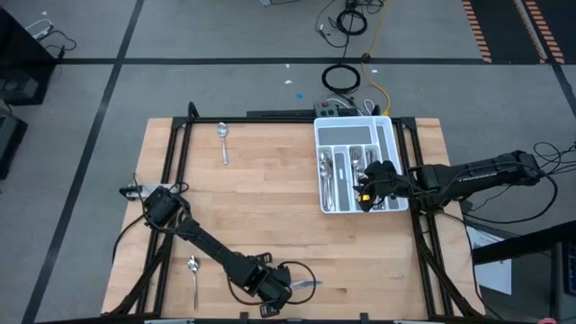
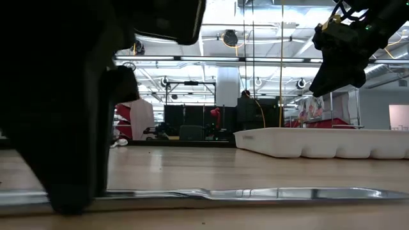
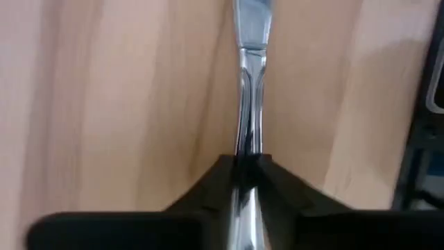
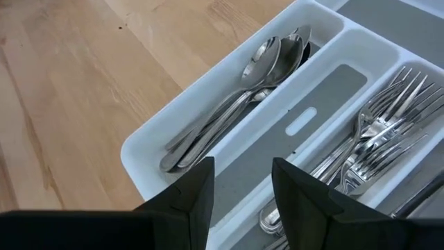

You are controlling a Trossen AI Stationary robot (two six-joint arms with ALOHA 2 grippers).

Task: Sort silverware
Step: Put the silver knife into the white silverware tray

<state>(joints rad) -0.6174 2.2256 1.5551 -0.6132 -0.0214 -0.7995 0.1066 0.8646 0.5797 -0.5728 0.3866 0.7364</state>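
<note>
A silver knife (image 2: 255, 193) lies flat on the wooden table near its front edge, with my left gripper (image 1: 281, 286) shut on it from above. In the left wrist view the blade (image 3: 250, 21) runs away from the fingers. My right gripper (image 4: 241, 173) hangs open above the near end of the white cutlery tray (image 1: 389, 126), with nothing between its fingers. The tray holds spoons (image 4: 236, 97) and forks (image 4: 388, 132) in separate compartments. Two loose spoons lie on the table, one far (image 1: 223, 142) and one near left (image 1: 193, 274). My left gripper pinches the knife's handle (image 3: 248, 142) between its two fingers, a little back from the blade. The fingers come steeply down from above and lie across the knife. The knife rests along its whole length on the table (image 2: 192, 169).
The tray stands at the table's far right. Black frame rails (image 1: 171, 162) run along the table's left and right sides. Cables and a power strip (image 1: 337, 106) lie beyond the far edge. Bare wood fills the table's middle.
</note>
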